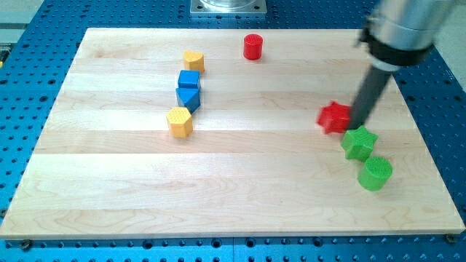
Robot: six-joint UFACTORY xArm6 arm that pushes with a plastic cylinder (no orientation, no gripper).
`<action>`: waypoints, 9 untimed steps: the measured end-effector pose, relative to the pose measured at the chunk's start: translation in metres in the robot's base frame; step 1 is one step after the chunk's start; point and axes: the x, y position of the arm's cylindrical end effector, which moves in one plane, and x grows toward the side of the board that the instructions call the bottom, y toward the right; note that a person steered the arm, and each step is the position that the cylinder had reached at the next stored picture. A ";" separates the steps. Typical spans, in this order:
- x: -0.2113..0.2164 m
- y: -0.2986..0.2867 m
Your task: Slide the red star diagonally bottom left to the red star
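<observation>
My tip [357, 125] sits at the right flank of the red star [334, 117], touching it or as good as; the star looks slightly blurred. No claw on this rig, just the bare dark rod, so nothing opens, closes or grips. Placing the rest from the tip: green star [359, 143] is just below it, very close, and also near the red star's lower right. Green cylinder [375, 173] is further down and a touch to the view's right, just beside the green star. Red cylinder [253, 46] is well up and to the view's left, near the top edge of the wooden board [240, 204]. Far to the view's left of the tip is a loose column of four: yellow block [194, 61] on top, blue cube [189, 80] under it, blue triangular block [188, 98] touching the cube, yellow hexagonal block [179, 121] at the bottom, roughly level with the tip. Room: from the red star toward the view's bottom left the board is bare wood all the way to the bottom edge and the left edge; the column of four lies above that diagonal. To the view's right of the tip only a short strip of board is left before the right edge, past which is blue perforated table [444, 109]. Below the tip the two green pieces crowd the lower right corner area.
</observation>
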 end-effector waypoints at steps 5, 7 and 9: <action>-0.044 -0.089; -0.108 -0.093; -0.099 -0.115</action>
